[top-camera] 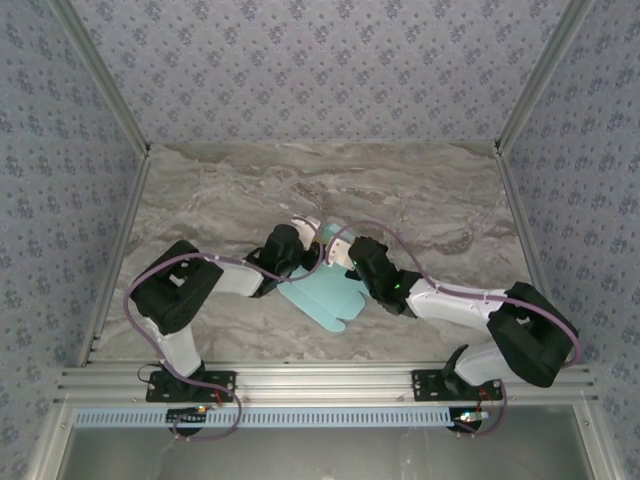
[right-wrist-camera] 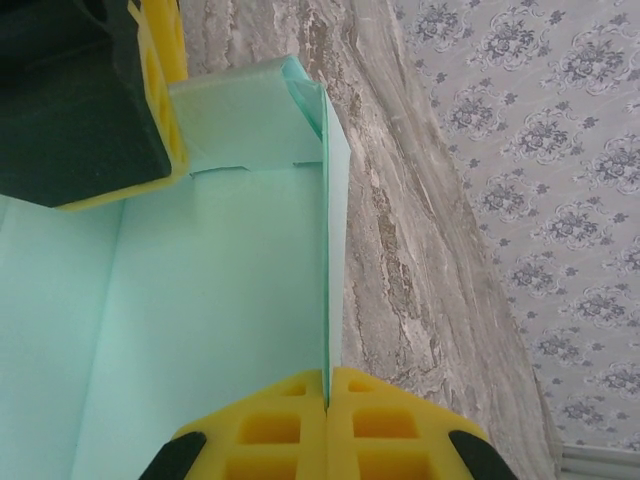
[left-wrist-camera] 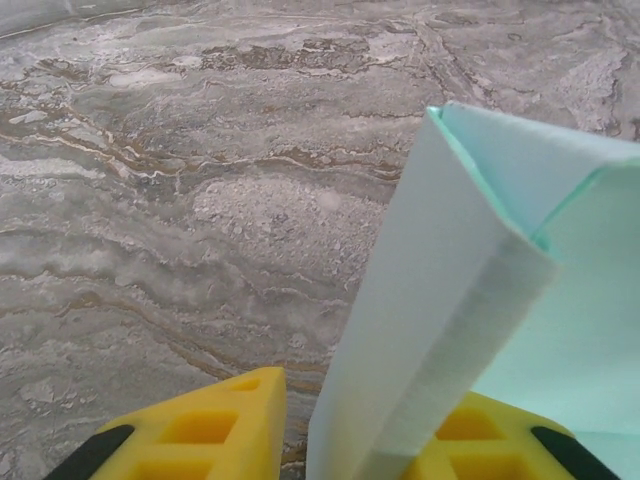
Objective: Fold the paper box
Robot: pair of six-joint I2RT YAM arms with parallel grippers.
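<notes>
Grey marble-look table (top-camera: 420, 190) boxed in by floral-papered walls (top-camera: 300, 60). Near its centre lies the paper box (top-camera: 325, 290), a pale turquoise card sheet w/ rounded flaps flat toward the arm bases & its far end folded up between both grippers. Right gripper (right-wrist-camera: 328, 385) is pinched tight on one upright card wall; left gripper (left-wrist-camera: 365, 440) straddles a raised folded flap, sliver of gap one side, can't tell if it's gripping.

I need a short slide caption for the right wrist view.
Right gripper pinches a raised wall of the paper box on the marble table.
</notes>
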